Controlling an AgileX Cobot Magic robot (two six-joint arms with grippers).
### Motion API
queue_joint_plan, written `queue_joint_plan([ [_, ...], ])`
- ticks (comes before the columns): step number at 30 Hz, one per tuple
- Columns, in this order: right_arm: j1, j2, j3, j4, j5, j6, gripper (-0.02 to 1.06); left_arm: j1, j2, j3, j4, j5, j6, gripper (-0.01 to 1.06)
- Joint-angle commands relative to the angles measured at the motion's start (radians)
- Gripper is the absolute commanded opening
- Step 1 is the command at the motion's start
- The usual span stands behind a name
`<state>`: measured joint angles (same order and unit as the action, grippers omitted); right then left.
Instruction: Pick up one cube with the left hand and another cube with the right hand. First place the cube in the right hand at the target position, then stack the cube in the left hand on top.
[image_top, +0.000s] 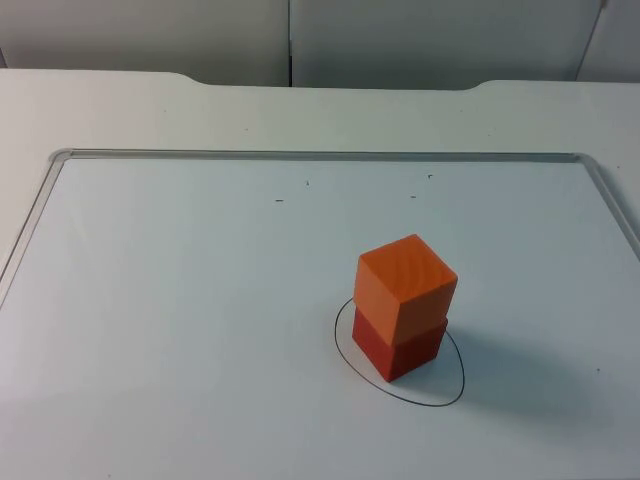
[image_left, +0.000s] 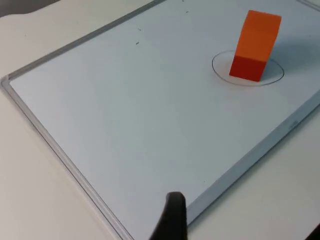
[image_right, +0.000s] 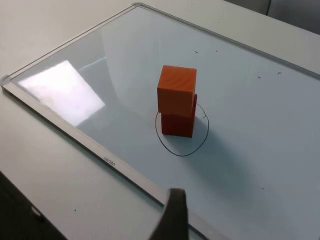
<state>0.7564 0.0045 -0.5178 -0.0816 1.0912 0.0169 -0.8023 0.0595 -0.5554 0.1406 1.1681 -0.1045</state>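
On the white surface (image_top: 120, 110) lies a flat whiteboard with a thin silver frame (image_top: 320, 156), and on it two wooden cubes stand stacked inside a hand-drawn black oval (image_top: 452, 390). The lighter orange wooden cube (image_top: 405, 288) sits on top of the darker red-orange wooden cube (image_top: 398, 347), turned slightly off its edges, so the corners do not quite line up. The lower cube rests on the board within the drawn ring, towards its far side.

My left hand (image_left: 172, 220) hangs over the near edge of the board's frame, well apart from the stack; a single black fingertip is visible (I cannot tell whether the fingers are spread or closed). My right hand (image_right: 172, 215) hangs likewise over the frame at its own side, also well clear of the cubes, and its state I cannot tell either. A few small dark marks (image_top: 279, 200) dot the board near its far edge.
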Motion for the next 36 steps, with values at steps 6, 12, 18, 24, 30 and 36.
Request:
queue_joint_plan([
  [6,0.002,-0.005,0.006,-0.017,-0.010,0.010,0.73,-0.005,-0.060,0.008,-0.003,-0.003,0.000,0.73],
  [12,0.002,-0.005,0.006,-0.019,-0.010,0.010,0.73,-0.005,-0.060,0.008,-0.005,-0.003,0.004,0.73],
  [18,0.002,-0.005,0.006,-0.021,-0.010,0.010,0.73,-0.005,-0.060,0.008,-0.082,-0.001,0.104,0.74],
  [24,0.002,-0.005,0.006,-0.023,-0.010,0.010,0.73,-0.005,-0.060,0.008,-0.079,-0.001,0.097,0.76],
  [30,0.002,-0.005,0.006,-0.025,-0.010,0.012,0.73,-0.005,-0.060,0.008,-0.062,-0.001,0.073,1.03],
  [36,0.002,-0.005,0.006,-0.025,-0.010,0.012,0.73,-0.005,-0.060,0.008,-0.059,0.001,0.071,1.05],
])
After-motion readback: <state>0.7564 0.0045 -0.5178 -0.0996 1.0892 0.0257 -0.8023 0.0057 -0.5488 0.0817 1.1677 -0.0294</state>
